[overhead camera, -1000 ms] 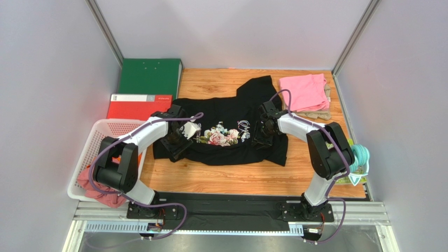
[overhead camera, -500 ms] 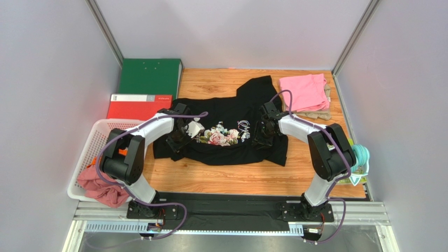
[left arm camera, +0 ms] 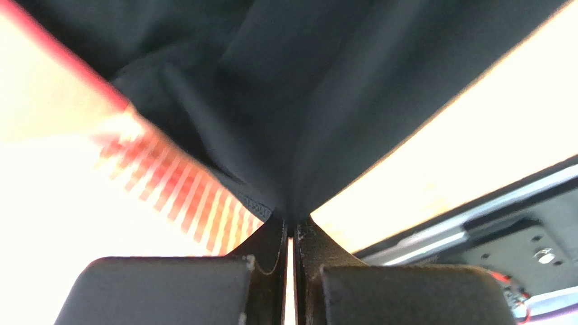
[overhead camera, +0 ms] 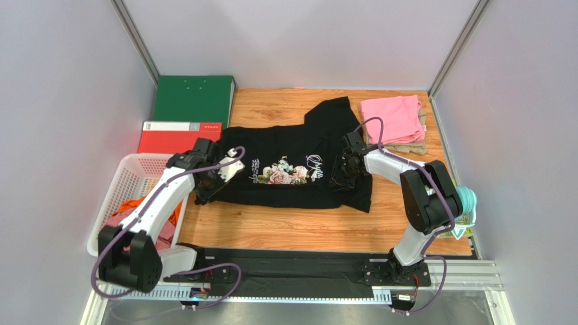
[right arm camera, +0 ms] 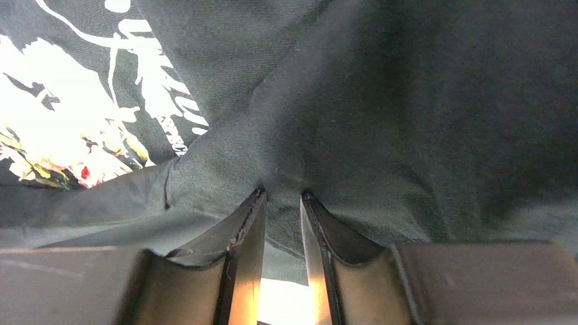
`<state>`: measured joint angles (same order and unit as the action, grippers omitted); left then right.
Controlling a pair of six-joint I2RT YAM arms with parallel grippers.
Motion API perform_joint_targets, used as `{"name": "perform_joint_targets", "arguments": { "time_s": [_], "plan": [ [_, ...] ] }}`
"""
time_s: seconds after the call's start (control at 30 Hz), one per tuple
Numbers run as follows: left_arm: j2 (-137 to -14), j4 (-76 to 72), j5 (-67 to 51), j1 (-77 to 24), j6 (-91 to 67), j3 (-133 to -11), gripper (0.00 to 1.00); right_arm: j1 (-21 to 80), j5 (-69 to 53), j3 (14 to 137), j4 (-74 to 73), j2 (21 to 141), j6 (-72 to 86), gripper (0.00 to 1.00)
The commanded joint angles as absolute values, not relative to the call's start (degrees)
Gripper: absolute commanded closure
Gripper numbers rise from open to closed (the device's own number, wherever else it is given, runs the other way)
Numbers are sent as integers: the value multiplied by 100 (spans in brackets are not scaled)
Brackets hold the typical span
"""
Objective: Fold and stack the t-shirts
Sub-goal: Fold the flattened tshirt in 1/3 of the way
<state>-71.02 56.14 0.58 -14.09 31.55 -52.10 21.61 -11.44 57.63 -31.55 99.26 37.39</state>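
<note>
Left gripper (left arm camera: 292,227) clamped on black t-shirt (overhead camera: 285,139) edge, left of rose print (overhead camera: 283,173); right gripper (right arm camera: 281,198) part open on cloth right of it. Shirt's long axis runs between them.

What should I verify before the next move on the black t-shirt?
1. Left gripper shut on the black t-shirt: ok, cloth is pinched between its closed fingers.
2. Right gripper pinching the same shirt: not ok, its fingers stand apart on the cloth.
3. Layers caught in the left pinch, one or both: cannot tell.
4. Shirt lying flat: not ok, its far part is bunched and its right side rumpled.
5. Stack spot: ok, a folded pink t-shirt lies on a beige t-shirt at the far right corner.
</note>
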Motion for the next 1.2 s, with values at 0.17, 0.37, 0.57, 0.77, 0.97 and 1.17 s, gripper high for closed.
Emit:
{"name": "perform_joint_targets", "arguments": {
  "time_s": [0.17, 0.37, 0.57, 0.77, 0.97, 1.17],
  "plan": [
    [-6091, 6337, 571, -414, 4385, -4861, 100, 1925, -325, 5282, -2953, 10222, 3489, 68],
    [-5889, 6451, 536, 219, 5000, -4843, 100, 1820, -290, 5124, -2927, 10187, 3437, 68],
    [-6020, 6653, 176, 712, 5283, -5334, 99, 1521, -290, 4957, -3120, 9801, 3296, 68],
    [-6521, 7109, -877, 712, 4861, -6379, 60, 1521, -202, 4939, -3524, 9028, 3445, 69],
    [-7320, 7427, -2338, 581, 4176, -7479, 26, 1757, -158, 5641, -4165, 8464, 3524, 67],
    [-7980, 6917, -2065, -377, 3630, -7304, 28, 2188, -9, 6389, -4526, 8507, 3656, 62]
  ]
}}
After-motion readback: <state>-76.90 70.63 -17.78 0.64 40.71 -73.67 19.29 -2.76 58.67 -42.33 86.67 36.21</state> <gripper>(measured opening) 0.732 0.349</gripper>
